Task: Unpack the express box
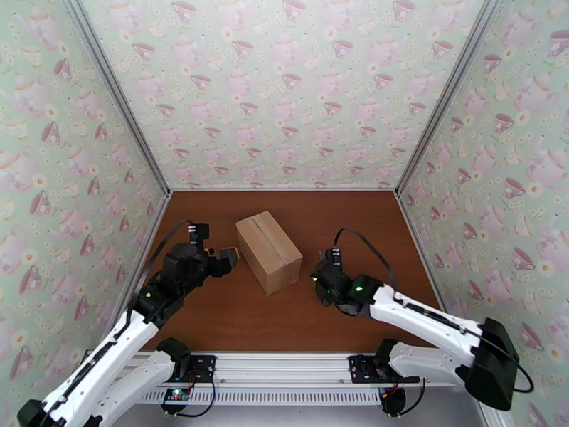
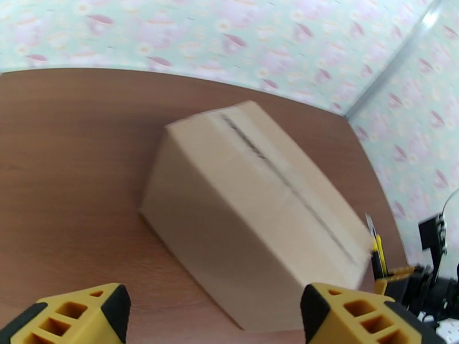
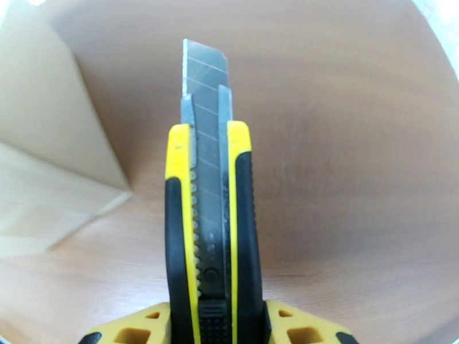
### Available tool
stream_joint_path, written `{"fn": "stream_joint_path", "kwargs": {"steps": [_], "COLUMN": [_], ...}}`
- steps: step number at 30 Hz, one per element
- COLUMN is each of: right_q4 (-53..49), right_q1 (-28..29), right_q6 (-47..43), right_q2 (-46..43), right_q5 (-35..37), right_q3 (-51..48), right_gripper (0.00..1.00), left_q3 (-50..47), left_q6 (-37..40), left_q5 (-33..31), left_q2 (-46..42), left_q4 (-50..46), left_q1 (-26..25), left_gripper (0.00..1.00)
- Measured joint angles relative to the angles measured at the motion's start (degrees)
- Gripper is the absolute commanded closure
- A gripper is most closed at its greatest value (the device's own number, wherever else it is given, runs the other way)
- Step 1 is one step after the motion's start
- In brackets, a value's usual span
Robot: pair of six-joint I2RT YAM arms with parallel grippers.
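Finds express box sealed, tape uncut; notes right gripper pinching utility knife, left gripper spread; leaves cutting, emptying outstanding.

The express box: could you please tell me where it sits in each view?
Top external: express box at centre, on the table.
Left wrist: express box at centre, taped seam on top.
Right wrist: express box at left edge, one corner showing.
Shared landmark: the brown table under it.
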Motion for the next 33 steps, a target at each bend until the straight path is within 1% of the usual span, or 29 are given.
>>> {"fn": "stream_joint_path", "kwargs": {"steps": [3, 8, 12, 15, 19, 23, 29, 33], "right_q4": [-2.8, -4.2, -3.9, -3.1, -1.2, 1.4, 4.1, 5.0], "right_q1": [0.0, 0.0, 0.0, 0.0, 0.0, 0.0, 0.0, 0.0], "right_q6": [-3.3, -9.2, -13.7, -16.7, -19.4, -21.2, -23.2, -23.8], "right_q2": [-1.6, -1.0, 1.2, 3.8, 7.1, 10.1, 14.1, 15.3], "right_q5": [0.1, -0.8, -3.3, -5.2, -7.6, -9.8, -12.4, -13.7], "right_q3": [4.2, 11.5, 16.2, 19.0, 21.7, 24.3, 28.8, 30.1], "right_gripper": [0.65, 0.65, 0.65, 0.65, 0.65, 0.65, 0.66, 0.66], "left_q3": [3.9, 11.6, 16.4, 18.6, 21.5, 22.1, 22.1, 22.2], "left_q6": [-0.5, -2.6, -5.2, -6.8, -8.3, -9.8, -11.6, -12.0], "left_q5": [4.0, 11.7, 17.1, 19.9, 22.5, 23.9, 25.1, 25.1], "left_q2": [3.3, 10.0, 15.0, 18.7, 23.9, 27.2, 29.9, 30.4], "left_q4": [-0.9, -1.8, 0.1, 1.8, 3.8, 6.6, 9.9, 11.2], "left_q1": [0.0, -0.5, -1.9, -3.0, -4.6, -5.7, -6.1, -6.1], "left_gripper": [0.22, 0.25, 0.25, 0.25, 0.28, 0.29, 0.29, 0.29]}}
